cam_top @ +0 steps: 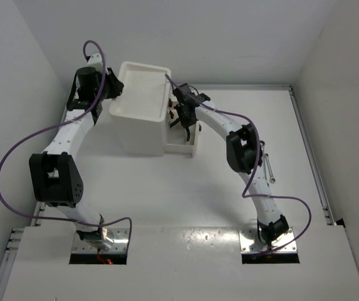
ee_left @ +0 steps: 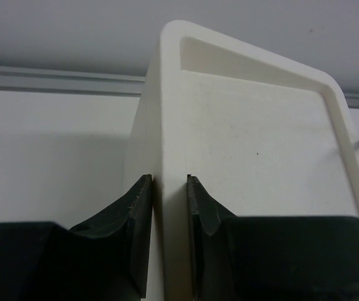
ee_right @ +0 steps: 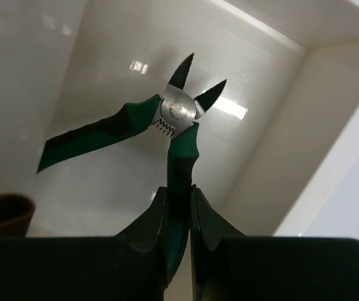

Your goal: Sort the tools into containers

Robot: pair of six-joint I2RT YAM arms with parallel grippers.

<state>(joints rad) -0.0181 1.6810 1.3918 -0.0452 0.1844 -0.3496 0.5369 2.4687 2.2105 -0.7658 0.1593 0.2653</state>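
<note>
Two grips, left tool (ee_left: 170, 183) — cabinet (ee_left: 254, 125), right tool (ee_right: 177, 195) — pliers (ee_right: 179, 113)

The left arm (cam_top: 72, 132) reaches toward 12 o'clock, elbow out at 9 o'clock. The left tool (ee_left: 168, 182) is pinched on the white cabinet (ee_left: 242, 125) rim. The right arm (cam_top: 215, 120) bends toward 11 o'clock. The right tool (ee_right: 179, 195) is clamped on one handle of the green-handled pliers (ee_right: 179, 111).

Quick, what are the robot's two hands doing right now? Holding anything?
Left hand: closed on the top rim of the white cabinet.
Right hand: closed on the green-handled pliers, by one handle.
</note>
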